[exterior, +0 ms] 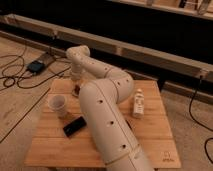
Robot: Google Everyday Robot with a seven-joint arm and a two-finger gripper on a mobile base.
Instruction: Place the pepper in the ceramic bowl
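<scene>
My gripper [76, 86] points down over the far left part of the wooden table [155, 135], at the end of the white arm that folds back from an elbow on the right. A small dark-red thing, seemingly the pepper [76, 92], shows right at the gripper's tip, close to the table top. I cannot tell whether it is held. Only a thin sliver of the black ceramic bowl shows; the thick white arm covers the middle of the table.
A small white cup [57, 104] stands at the left, in front of the gripper. A flat black slab [74, 126] lies nearer the front. A white bottle stands on the right. Cables and a dark box [36, 66] lie on the floor at the left.
</scene>
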